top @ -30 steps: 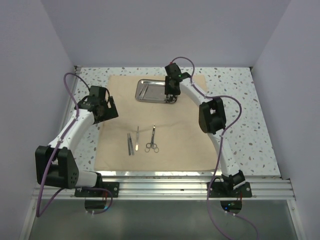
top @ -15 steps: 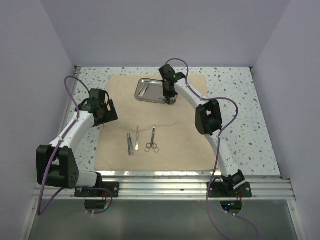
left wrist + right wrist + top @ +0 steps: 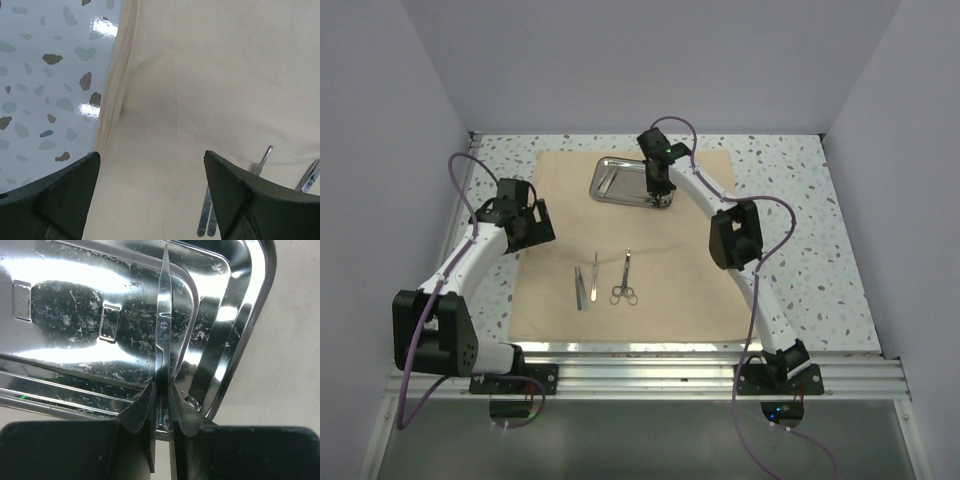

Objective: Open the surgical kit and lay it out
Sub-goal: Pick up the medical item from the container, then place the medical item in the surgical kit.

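Right gripper point(image 3: 161, 390) pinching a slim pointed silver instrument point(image 3: 164, 315) over the steel tray point(image 3: 75, 305) at the far end of the beige cloth wrap point(image 3: 670, 290) | tiny round mark on it, unreadable | left gripper point(image 3: 151, 165) fingers spread above the wrap's left edge | ring-handled scissors point(image 3: 625, 282) and slim handles point(image 3: 582, 285) lie mid-cloth

Cloth wrap point(image 3: 670, 290) plain beige. Steel tray point(image 3: 75, 310) mirror-silver, white scratch flecks. Slim instrument point(image 3: 164, 300) silver. Desk point(image 3: 40, 85) pale, grey-brown terrazzo speckles. Arm links point(image 3: 470, 262) white, joints black.
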Controlling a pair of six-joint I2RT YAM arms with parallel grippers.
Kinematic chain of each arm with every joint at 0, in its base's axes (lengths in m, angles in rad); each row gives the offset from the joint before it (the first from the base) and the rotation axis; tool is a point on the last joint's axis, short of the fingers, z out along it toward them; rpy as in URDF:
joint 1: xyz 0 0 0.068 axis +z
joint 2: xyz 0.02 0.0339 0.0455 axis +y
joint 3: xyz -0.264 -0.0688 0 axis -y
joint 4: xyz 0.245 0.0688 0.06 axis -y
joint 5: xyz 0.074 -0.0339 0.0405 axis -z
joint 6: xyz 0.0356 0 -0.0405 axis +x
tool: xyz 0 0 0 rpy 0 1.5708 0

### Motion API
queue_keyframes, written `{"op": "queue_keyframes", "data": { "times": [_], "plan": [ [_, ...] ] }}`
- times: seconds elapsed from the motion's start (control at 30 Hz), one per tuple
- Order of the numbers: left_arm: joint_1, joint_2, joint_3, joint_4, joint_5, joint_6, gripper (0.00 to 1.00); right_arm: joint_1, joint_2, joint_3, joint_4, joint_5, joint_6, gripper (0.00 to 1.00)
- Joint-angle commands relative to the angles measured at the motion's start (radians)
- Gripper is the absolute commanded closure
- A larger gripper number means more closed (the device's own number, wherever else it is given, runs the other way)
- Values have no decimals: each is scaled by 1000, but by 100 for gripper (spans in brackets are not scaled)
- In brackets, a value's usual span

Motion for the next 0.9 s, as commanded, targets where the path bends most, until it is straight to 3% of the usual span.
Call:
{"op": "queue_keyframes", "data": {
  "times": [0.0, 0.4, 0.73, 0.87],
  "plan": [
    [9, -13, 11, 47, 21, 25, 11, -6, -118, 49, 23, 7, -7, 100],
    [9, -3, 28, 54, 37, 25, 11, -2, -308, -78, 20, -42, 82, 100],
    [7, 94, 88, 111, 86, -6, 11, 122, -628, -665, 152, -135, 243, 100],
    [-3, 157, 164, 123, 99, -21, 11, 177, -707, -817, 193, -168, 314, 100]
  ]
}}
